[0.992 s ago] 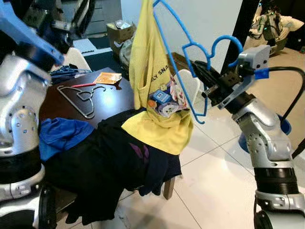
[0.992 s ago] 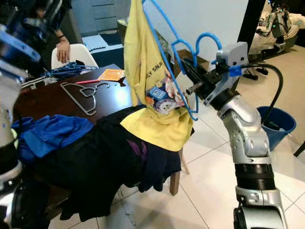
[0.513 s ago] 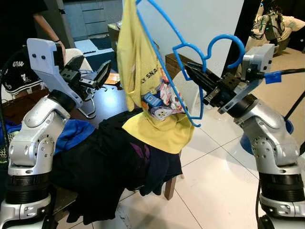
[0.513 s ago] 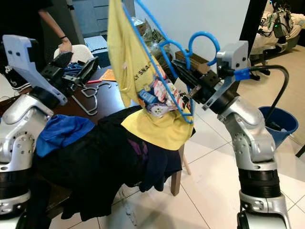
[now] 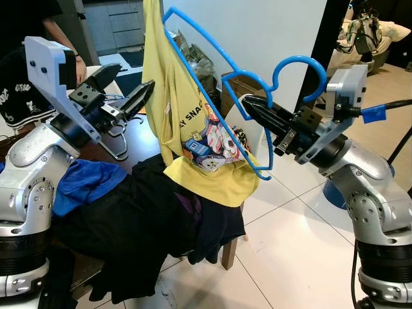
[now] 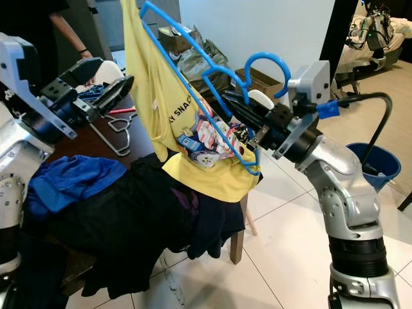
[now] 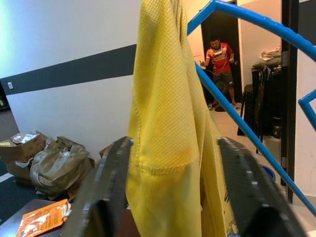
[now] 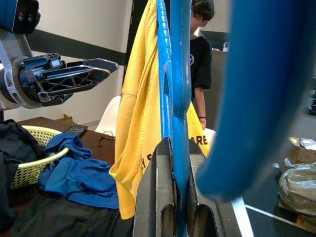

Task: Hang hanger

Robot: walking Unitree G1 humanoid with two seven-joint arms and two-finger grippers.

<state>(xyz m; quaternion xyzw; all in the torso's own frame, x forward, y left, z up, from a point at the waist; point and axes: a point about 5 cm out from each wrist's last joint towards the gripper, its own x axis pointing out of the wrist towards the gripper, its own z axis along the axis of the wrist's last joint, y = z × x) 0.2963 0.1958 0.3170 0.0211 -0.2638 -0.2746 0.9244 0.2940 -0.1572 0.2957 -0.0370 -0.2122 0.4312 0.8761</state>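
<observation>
A blue plastic hanger [image 8: 180,74] is held up in the air over the table's right end, with my right gripper [image 5: 252,108] shut on its lower bar just below the hook [image 5: 299,59]. A yellow printed shirt [image 5: 174,109] hangs from the hanger's far arm, its hem resting on the dark clothes below. My left gripper [image 5: 137,75] is raised at the shirt's left edge and stands open. In the left wrist view the yellow fabric [image 7: 168,123] hangs right in front of its two spread fingers [image 7: 106,187].
A dark table [image 5: 151,135] carries a heap of dark clothes [image 5: 141,225], a blue cloth [image 5: 87,183] and a wire hanger [image 5: 116,147]. A person [image 5: 38,16] stands behind it. A blue bucket [image 6: 373,161] sits on the tiled floor at right.
My left gripper has come in from the upper left to the shirt's edge. My right gripper has tipped the hanger over leftward, and the shirt swung with it.
</observation>
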